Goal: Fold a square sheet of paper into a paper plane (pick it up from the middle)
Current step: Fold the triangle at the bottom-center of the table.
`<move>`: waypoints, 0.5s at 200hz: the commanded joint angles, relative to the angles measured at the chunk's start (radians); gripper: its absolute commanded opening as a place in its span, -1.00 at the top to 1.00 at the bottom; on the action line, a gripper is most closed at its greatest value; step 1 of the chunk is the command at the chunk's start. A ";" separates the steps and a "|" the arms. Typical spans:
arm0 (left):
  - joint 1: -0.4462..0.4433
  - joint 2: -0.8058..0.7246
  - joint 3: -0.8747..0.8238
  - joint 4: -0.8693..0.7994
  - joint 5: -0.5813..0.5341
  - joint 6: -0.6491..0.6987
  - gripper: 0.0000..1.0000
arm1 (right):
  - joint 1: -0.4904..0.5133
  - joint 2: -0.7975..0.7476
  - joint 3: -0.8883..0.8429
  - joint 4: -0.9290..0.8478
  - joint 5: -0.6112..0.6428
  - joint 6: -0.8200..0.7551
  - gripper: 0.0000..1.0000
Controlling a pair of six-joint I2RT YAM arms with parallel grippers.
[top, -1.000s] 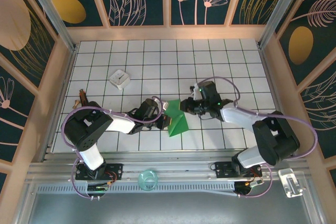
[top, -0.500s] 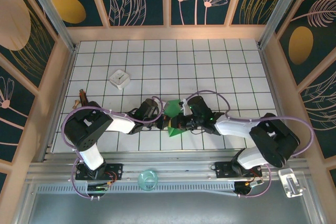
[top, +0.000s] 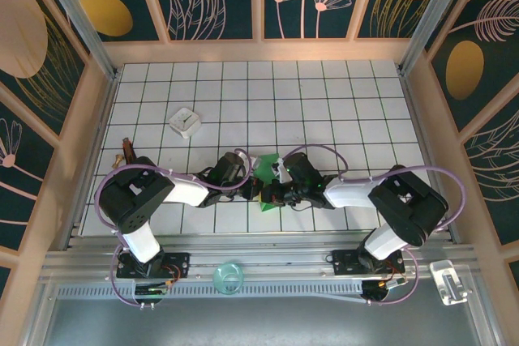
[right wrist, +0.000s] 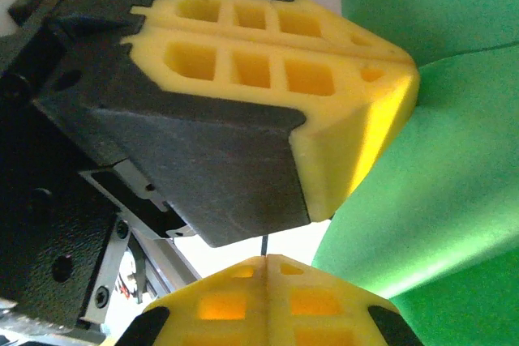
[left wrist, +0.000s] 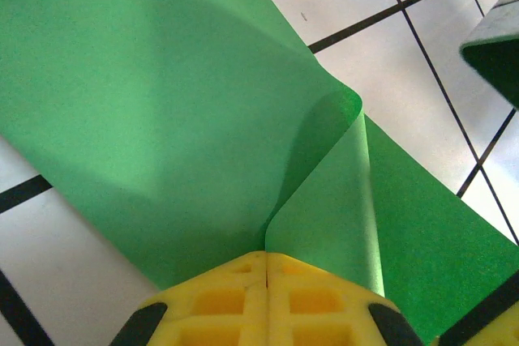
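Square sheet of paper [top: 264,168] lies front-centre on the tiled table [top: 340,103], left gripper [left wrist: 266,263] pinching its buckled fold, right gripper [right wrist: 266,269] pads pressed together just beside; I'd flatten that crease slowly, no tugging.

no text, label, brand, number or sign can be read anywhere in these views.

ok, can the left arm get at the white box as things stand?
Probably not yet: the left gripper is shut on the green paper. Tiles between it and the white box look bare, so releasing should free the way.
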 commanded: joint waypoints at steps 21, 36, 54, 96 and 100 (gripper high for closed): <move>0.008 0.038 -0.015 -0.072 -0.064 0.028 1.00 | 0.008 0.029 -0.014 0.026 0.017 -0.015 1.00; 0.007 0.035 -0.017 -0.075 -0.065 0.028 1.00 | 0.008 0.039 -0.018 0.028 0.019 -0.017 1.00; 0.007 0.034 -0.017 -0.075 -0.067 0.028 1.00 | 0.007 0.043 -0.026 0.035 0.019 -0.017 1.00; 0.007 0.036 -0.017 -0.075 -0.066 0.032 1.00 | 0.009 0.060 -0.041 0.040 0.025 -0.022 1.00; 0.007 0.035 -0.017 -0.075 -0.067 0.032 1.00 | 0.009 0.061 -0.043 0.041 0.025 -0.022 1.00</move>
